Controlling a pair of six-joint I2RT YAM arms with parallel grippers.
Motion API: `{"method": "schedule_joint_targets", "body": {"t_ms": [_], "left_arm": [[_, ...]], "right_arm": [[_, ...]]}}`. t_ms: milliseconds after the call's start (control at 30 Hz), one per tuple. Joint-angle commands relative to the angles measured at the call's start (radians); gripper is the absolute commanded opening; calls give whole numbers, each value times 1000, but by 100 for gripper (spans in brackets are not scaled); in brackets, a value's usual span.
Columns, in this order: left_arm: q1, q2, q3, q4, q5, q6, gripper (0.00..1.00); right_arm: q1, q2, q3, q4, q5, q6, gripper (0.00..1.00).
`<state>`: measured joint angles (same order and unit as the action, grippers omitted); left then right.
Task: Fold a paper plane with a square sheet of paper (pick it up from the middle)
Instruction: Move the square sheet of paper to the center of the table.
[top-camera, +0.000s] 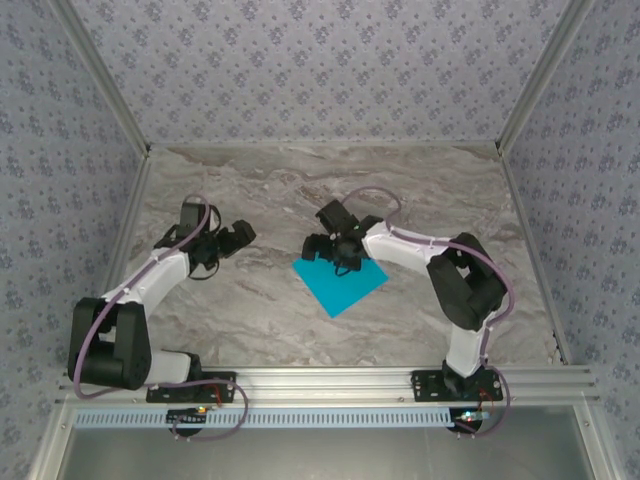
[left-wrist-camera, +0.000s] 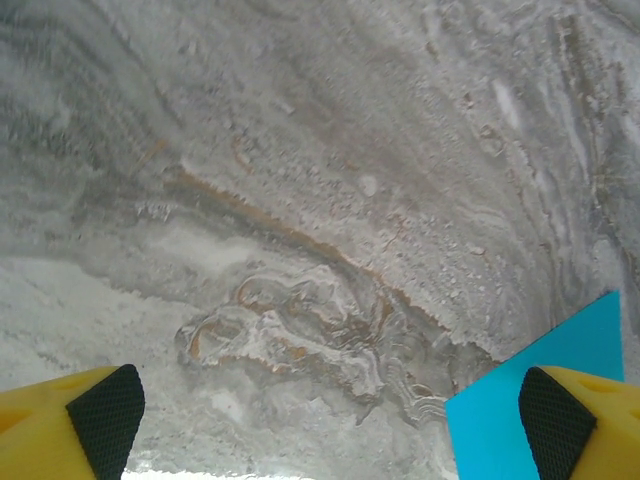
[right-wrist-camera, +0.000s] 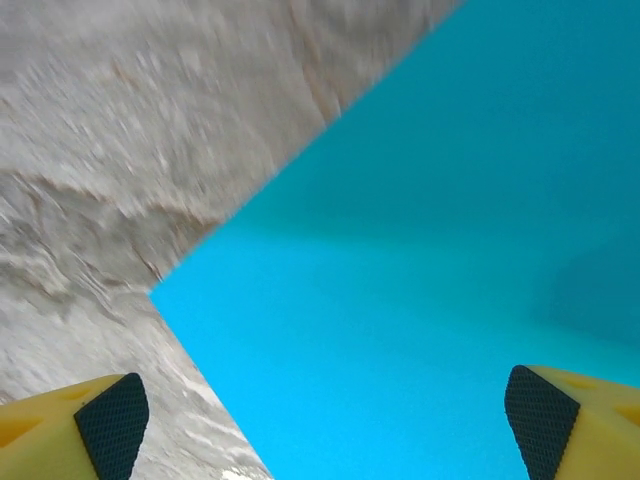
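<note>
- A grey marbled table (top-camera: 250, 330) sits boxed in by patterned wallpaper on three sides, with an aluminium rail (top-camera: 330, 378) along the near edge.
- The square sheet of paper (top-camera: 342, 287) lies flat near the middle of the table, turned like a diamond. I see no crease in it, so I'd say no fold is made yet and the pick-up is also to come.
- The right gripper (top-camera: 335, 250) hangs over the sheet's far edge with its jaws spread wide and nothing in them. One pad is above bare marble, the other above blue.
- The left gripper (top-camera: 233, 238) is just as wide and empty, off to the sheet's left over bare table.
- The sheet's edges lie well apart from walls and rail, so there is open marble all round. The middle of the sheet looks a short shift nearer than where the right gripper hangs.
</note>
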<state>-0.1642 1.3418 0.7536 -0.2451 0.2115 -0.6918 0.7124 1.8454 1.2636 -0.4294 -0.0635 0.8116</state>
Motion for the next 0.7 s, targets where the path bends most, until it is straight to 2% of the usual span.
{"method": "schedule_joint_targets", "body": {"t_ms": [0,167,333,533,667], "left_arm": [[-19,-34,-29,78,-5,-66,99],[-42,-25,-42,90,6,-103,99],[-75,-8,-39,105,16,-123,99],[-112,21,-37,119,14,-156,99],[-135,43,-33,127,14,-169,99]], "right_arm": [[-75,76,93,-110,0,-112,97],[-127,185,194,-150,-18,-162,96],[-146,208,187,-197,8,-160,95],[-155,106,-23,-215,60,-45,95],[-113,15,-168,-234,98,19,95]]}}
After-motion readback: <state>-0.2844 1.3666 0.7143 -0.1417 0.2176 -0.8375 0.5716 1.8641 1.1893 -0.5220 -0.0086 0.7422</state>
